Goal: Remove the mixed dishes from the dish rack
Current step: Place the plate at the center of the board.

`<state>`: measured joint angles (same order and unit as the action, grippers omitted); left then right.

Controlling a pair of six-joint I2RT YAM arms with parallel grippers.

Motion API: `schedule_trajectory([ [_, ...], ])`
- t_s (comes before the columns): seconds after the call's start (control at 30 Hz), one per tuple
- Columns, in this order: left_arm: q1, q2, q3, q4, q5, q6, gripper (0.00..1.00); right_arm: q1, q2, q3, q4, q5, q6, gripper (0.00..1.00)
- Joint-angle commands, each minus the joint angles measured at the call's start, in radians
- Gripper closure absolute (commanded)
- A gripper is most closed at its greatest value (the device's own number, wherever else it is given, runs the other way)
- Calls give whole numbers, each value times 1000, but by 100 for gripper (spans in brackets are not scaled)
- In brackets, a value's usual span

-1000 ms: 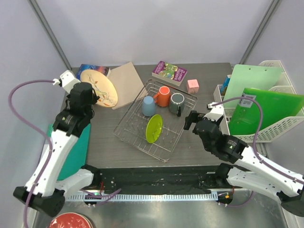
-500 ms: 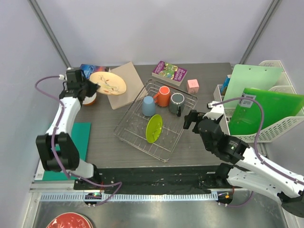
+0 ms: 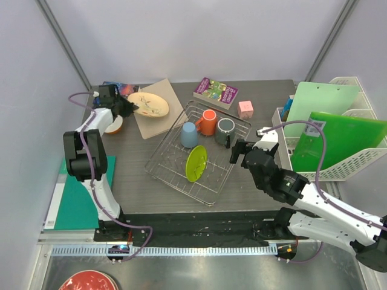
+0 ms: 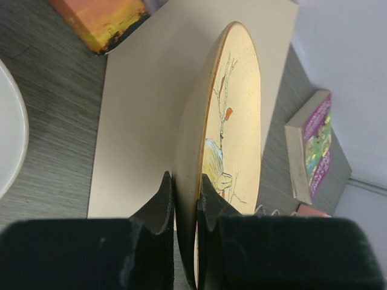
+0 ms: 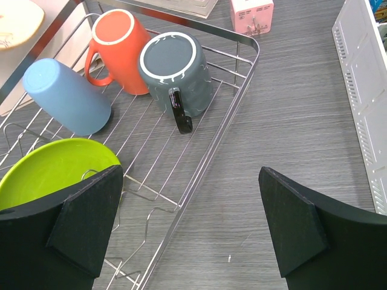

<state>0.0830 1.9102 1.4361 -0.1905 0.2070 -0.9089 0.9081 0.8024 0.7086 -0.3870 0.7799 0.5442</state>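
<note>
Top view: the left gripper is clamped on the rim of the beige plate, which is held outside the dish rack, over the tan board at the far left of the table. A small white and orange bowl sits just beside this gripper. The rack holds the light blue mug, orange mug and dark grey mug at its far end, with the lime green plate on edge between the prongs. The right gripper hangs just beside the rack's right side. Left wrist view: both fingers pinch the beige plate's edge, one on each face; whether the plate touches the board cannot be determined. Right wrist view: the fingers are spread wide and hold nothing, above the table next to the rack; the mugs stand upside down.
</note>
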Motion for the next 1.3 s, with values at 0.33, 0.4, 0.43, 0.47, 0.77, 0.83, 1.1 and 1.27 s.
schedule_trajectory([
  [0.33,-6,113,96,132,66,1,100,-8,66,12,68,27,-23,2],
  [0.4,-14,134,115,111,57,11,100,-9,63,12,68,27,-23,1],
  [0.43,-15,141,121,102,55,19,100,-11,63,11,68,27,-24,1],
  [0.47,-17,148,127,79,49,22,99,-9,61,11,68,28,-24,1],
  [0.77,-20,127,139,34,45,36,60,-12,46,5,66,27,-24,1],
  [0.83,-20,122,152,20,48,41,54,-14,46,6,68,27,-24,1],
  [1.1,-38,95,201,-107,-3,77,34,-15,41,3,68,19,-16,1],
  [1.27,-54,99,314,-303,-84,113,26,-14,32,-3,66,21,-13,1],
])
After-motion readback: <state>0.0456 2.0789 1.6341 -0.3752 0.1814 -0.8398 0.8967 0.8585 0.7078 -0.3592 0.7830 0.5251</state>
